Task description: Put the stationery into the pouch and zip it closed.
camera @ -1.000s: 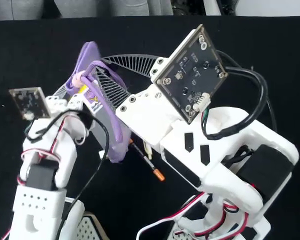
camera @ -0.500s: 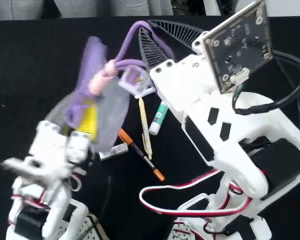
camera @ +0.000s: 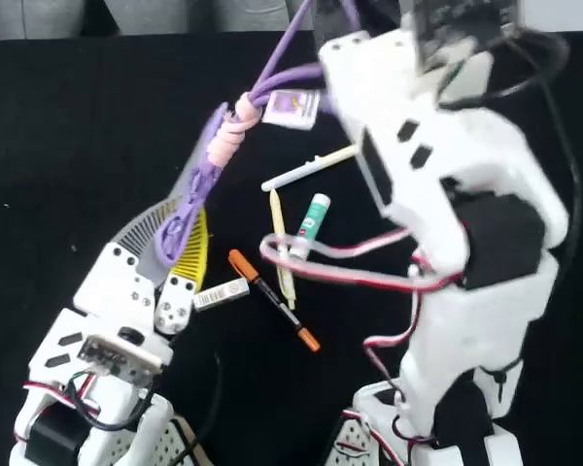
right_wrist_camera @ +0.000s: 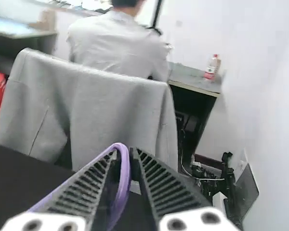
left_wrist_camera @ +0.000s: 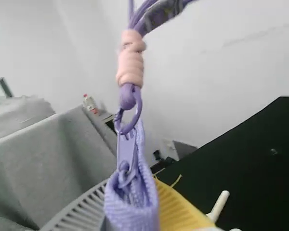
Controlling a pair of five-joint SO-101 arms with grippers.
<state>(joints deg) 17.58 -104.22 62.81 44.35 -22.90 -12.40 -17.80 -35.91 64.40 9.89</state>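
The purple pouch (camera: 189,209) hangs stretched between both arms. My left gripper (camera: 180,233) at the near left is shut on its lower end, a grey ribbed finger (left_wrist_camera: 72,216) on one side and a yellow ribbed one on the other. From the zipper pull (left_wrist_camera: 127,144) a purple cord (camera: 272,78) with a pink knot (camera: 231,136) runs up to my right gripper (right_wrist_camera: 127,161), which is shut on the cord at the far top. Loose on the black table lie an orange pen (camera: 272,301), a yellow pencil (camera: 282,257), a green-capped glue stick (camera: 311,225) and a white stick (camera: 311,167).
A small white labelled item (camera: 219,293) lies beside the left gripper. A white tag (camera: 290,107) dangles from the cord. The right arm's body (camera: 466,243) stands over the right side of the table, with red and white wires looping by the pencil.
The right gripper has risen and moved back with the cord, pulling the pouch taut. The left gripper has risen a little and moved toward the near side and slightly right. The stationery under the pouch is now uncovered.
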